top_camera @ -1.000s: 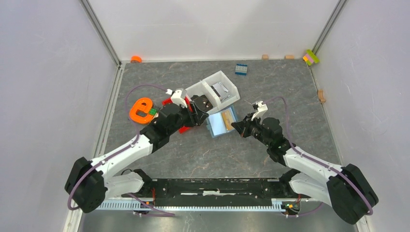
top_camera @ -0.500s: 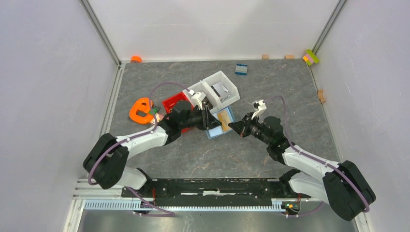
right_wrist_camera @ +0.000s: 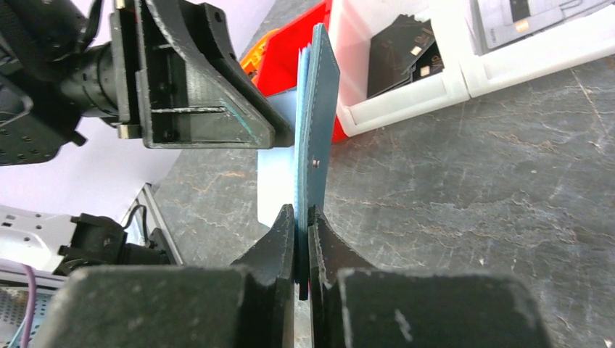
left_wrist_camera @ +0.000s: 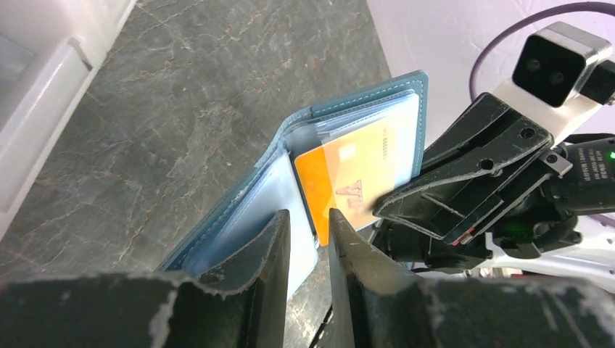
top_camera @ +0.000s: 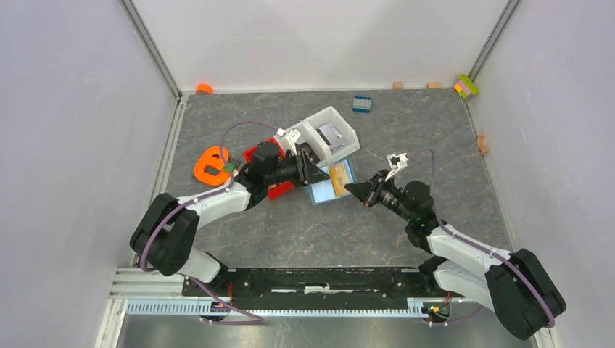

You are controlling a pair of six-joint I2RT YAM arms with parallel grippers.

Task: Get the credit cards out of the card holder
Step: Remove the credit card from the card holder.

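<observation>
The teal card holder (top_camera: pixel 328 190) hangs open above the table, on edge in the right wrist view (right_wrist_camera: pixel 320 87). My right gripper (top_camera: pixel 360 190) (right_wrist_camera: pixel 302 221) is shut on its near edge. An orange credit card (top_camera: pixel 338 177) (left_wrist_camera: pixel 347 174) sits in a clear sleeve of its pale inside. My left gripper (top_camera: pixel 313 174) (left_wrist_camera: pixel 310 221) faces that inside from the left. Its jaws stand a narrow gap apart at the card's lower left corner and the pale sleeve. Floor shows through the gap, and no pinch shows.
A white bin (top_camera: pixel 319 114) (right_wrist_camera: pixel 406 98) holding dark cards stands just behind the holder. A red box (top_camera: pixel 259 154) lies under the left arm. An orange object (top_camera: pixel 210 165), a blue brick (top_camera: pixel 361 104) and small blocks (top_camera: pixel 468 85) lie toward the walls.
My left gripper swung right to the open holder and its jaws narrowed. The right gripper, still holding the holder, rose slightly.
</observation>
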